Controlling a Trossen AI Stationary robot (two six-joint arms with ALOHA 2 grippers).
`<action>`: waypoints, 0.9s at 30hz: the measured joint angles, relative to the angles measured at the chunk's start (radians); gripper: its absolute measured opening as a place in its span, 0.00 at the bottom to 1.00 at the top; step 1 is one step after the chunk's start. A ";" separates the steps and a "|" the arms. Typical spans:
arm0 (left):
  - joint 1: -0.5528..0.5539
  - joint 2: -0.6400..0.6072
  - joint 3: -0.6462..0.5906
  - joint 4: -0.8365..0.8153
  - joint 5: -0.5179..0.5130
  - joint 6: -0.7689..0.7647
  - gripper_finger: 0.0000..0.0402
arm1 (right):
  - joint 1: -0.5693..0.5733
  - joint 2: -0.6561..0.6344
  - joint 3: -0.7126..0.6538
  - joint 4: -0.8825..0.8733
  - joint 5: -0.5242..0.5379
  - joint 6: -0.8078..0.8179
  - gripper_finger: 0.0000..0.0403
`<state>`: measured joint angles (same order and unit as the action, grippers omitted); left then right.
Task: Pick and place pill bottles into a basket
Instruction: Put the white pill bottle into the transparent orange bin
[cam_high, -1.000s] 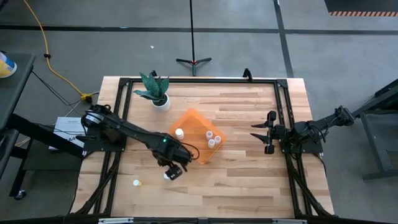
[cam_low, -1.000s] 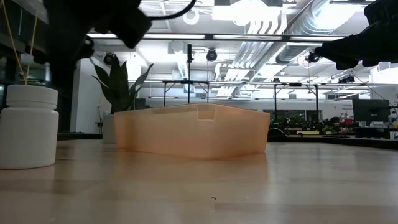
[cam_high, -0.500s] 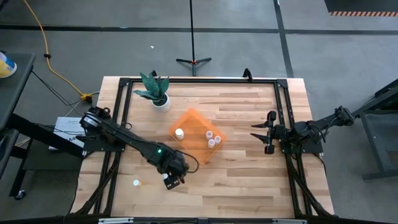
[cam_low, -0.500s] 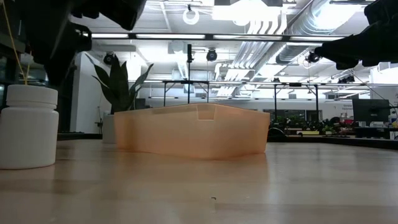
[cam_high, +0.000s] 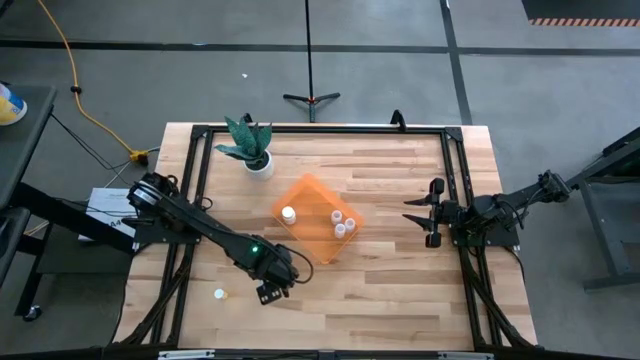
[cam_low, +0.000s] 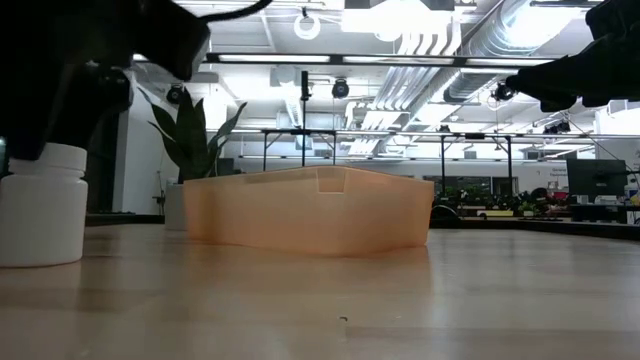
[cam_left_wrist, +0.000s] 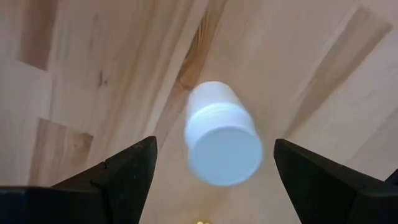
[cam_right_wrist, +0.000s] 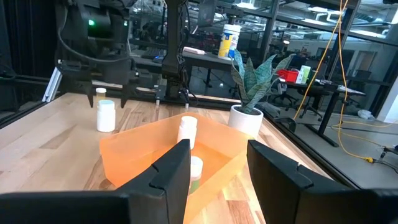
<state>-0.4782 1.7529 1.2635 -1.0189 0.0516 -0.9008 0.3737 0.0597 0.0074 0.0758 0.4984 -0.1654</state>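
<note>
A white pill bottle (cam_left_wrist: 221, 140) stands upright on its base on the wooden table. My left gripper (cam_left_wrist: 214, 149) is open above it, one finger on either side, touching nothing; in the high view the gripper (cam_high: 270, 292) hides the bottle. The low view shows the bottle (cam_low: 42, 205) at the left. Another bottle (cam_high: 218, 294) stands near the table's near left. The orange basket (cam_high: 318, 240) lies mid-table with several bottles (cam_high: 340, 224) in it. My right gripper (cam_high: 420, 215) waits open near the right edge.
A white pot with green leaves (cam_high: 258, 160) stands at the far left. A black frame (cam_high: 320, 130) runs around the table. Bare wood lies between the basket and my right gripper.
My left gripper has gone toward the table's near left and down over the standing bottle, which it now covers in the high view. It has stayed open. The bottle has moved slightly.
</note>
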 joint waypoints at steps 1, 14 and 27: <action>0.000 0.000 -0.007 0.005 0.009 0.001 0.89 | 0.000 0.000 0.000 0.000 0.000 0.000 0.37; 0.000 0.000 -0.022 0.051 0.005 0.042 0.89 | 0.000 0.000 0.000 0.000 0.000 0.000 0.37; 0.000 0.000 -0.022 0.049 -0.001 0.108 0.63 | 0.000 0.000 0.000 0.000 0.000 0.000 0.37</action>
<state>-0.4782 1.7531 1.2415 -0.9703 0.0511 -0.7929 0.3737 0.0597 0.0078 0.0759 0.4984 -0.1654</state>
